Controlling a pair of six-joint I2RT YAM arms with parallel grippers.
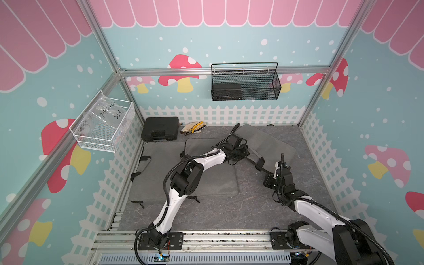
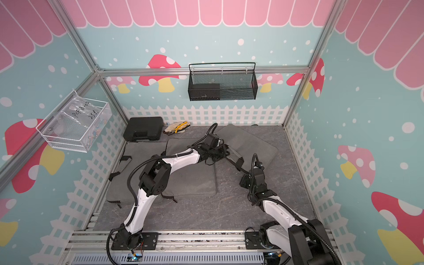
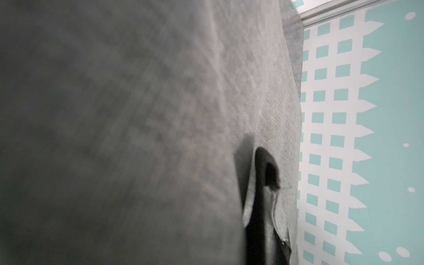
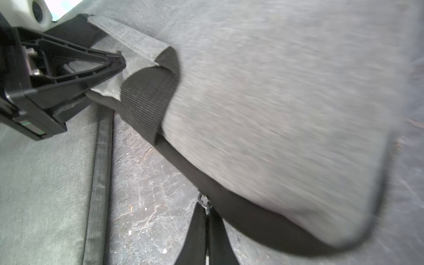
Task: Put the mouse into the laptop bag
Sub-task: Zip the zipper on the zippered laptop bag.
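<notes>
1. Right arm enters from 5 o'clock.
2. Left tool, toward 12 o'clock, clamps the grey flap of the laptop bag.
3. Right tool, 3 o'clock, pinches a metal ring on the bag's black rim.
4. Cannot tell where the mouse is.

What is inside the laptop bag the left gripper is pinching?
Nothing shows: the left gripper pinches a flap of the laptop bag, but gray fabric covers its inside. No mouse is visible.
</notes>
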